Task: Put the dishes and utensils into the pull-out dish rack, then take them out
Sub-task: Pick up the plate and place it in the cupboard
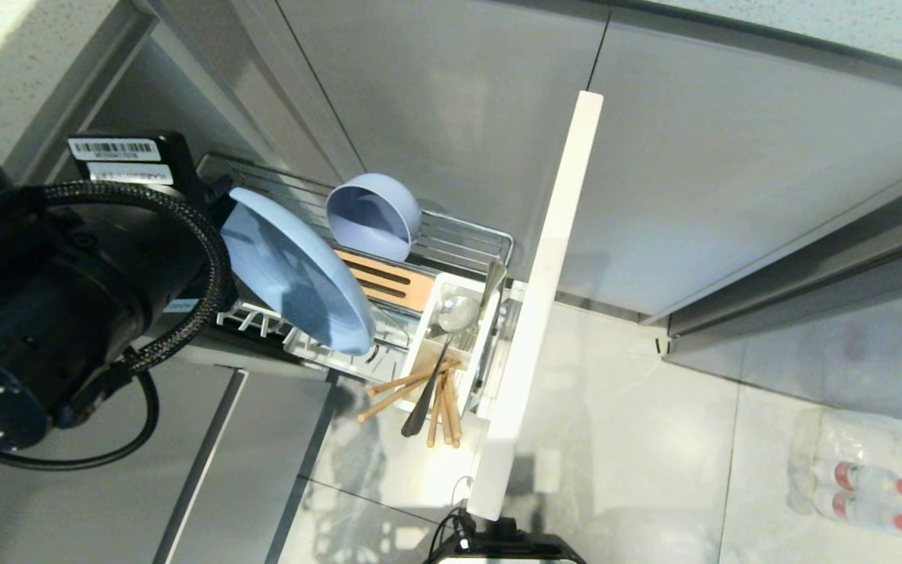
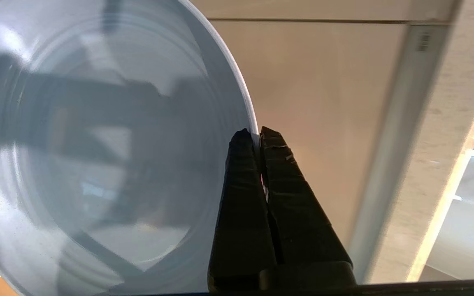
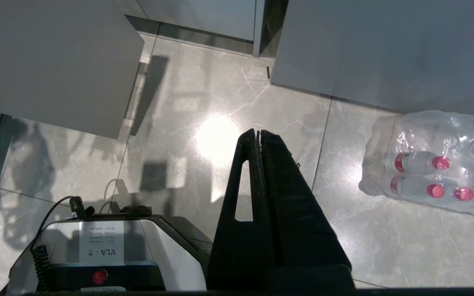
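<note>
My left gripper point(image 2: 256, 133) is shut on the rim of the light-blue plate point(image 2: 97, 144), which fills much of the left wrist view. From the head camera the plate point(image 1: 294, 270) hangs tilted over the near side of the pull-out dish rack point(image 1: 463, 235), beside my left arm. The grey-blue bowl point(image 1: 373, 215) lies on its side in the rack behind the wooden bar point(image 1: 384, 280). In the white caddy point(image 1: 490, 345) stand the spoon point(image 1: 441, 356) and the wooden chopsticks point(image 1: 408, 388), leaning outward. My right gripper point(image 3: 258, 133) is shut, empty, parked over the floor.
The rack's white front panel point(image 1: 545, 298) juts out between the grey cabinet fronts point(image 1: 459, 94). A shrink-wrapped pack of water bottles point(image 1: 866, 470) lies on the tiled floor at the right. My own base point(image 3: 97, 250) shows below the right gripper.
</note>
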